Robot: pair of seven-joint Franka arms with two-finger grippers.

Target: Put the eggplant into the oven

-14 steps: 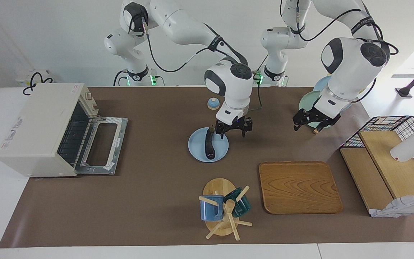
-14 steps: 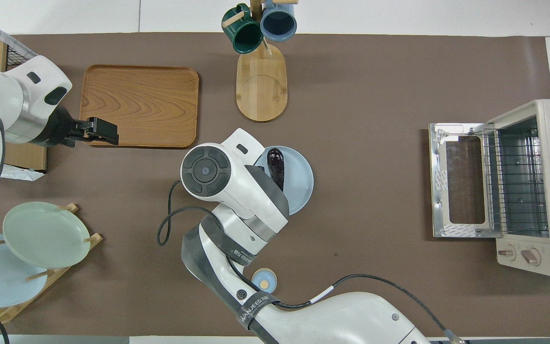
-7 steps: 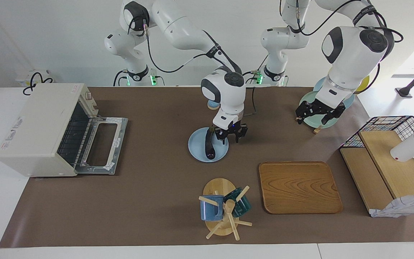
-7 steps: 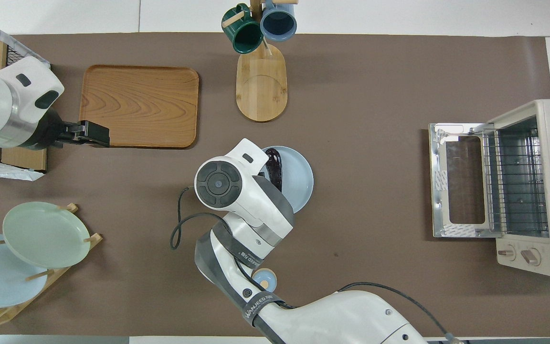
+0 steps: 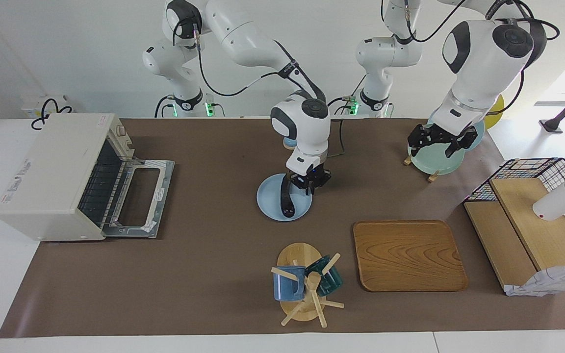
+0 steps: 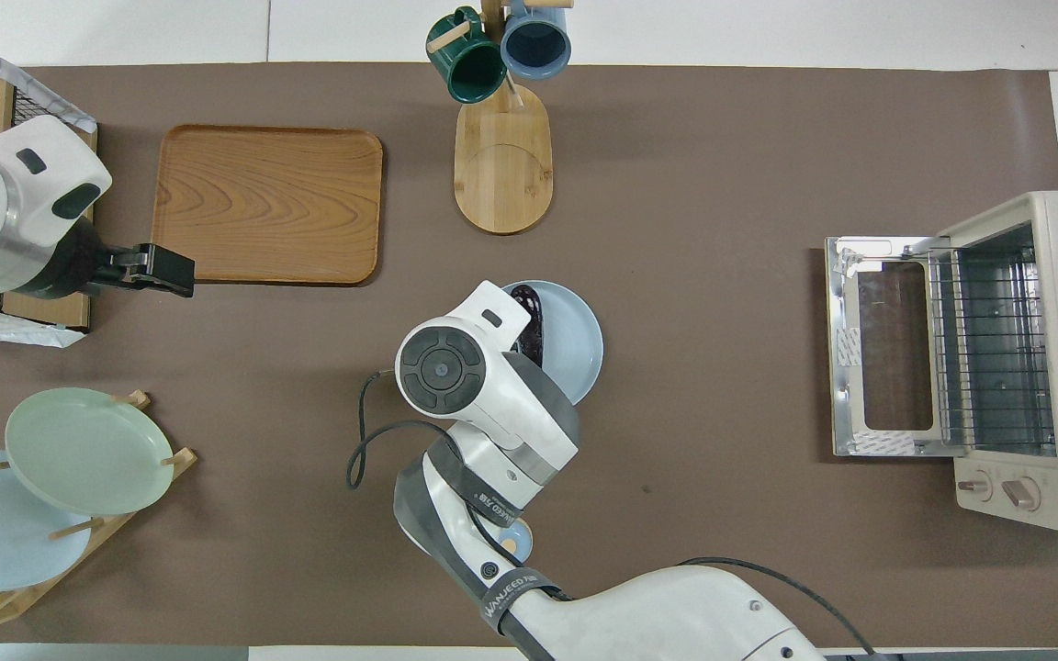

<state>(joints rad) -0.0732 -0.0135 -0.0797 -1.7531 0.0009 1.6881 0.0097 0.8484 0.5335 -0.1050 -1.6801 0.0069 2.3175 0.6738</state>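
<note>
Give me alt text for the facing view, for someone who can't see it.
The right gripper is shut on the eggplant, which lies on a blue plate mid-table. The oven stands open at the right arm's end, door down. The left gripper hangs open high over the table.

Two high opposed views — one shared table (image 5: pixel 204 274)

Eggplant (image 5: pixel 286 198): glossy dark skin. Plate (image 5: pixel 268 206) beneath it: smooth glazed blue. Oven (image 5: pixel 52 171): matt cream casing, metal door frame. Tray (image 5: pixel 408 255) near plate: grained wood. Counter (image 5: pixel 204 274): matt brown covering.
</note>
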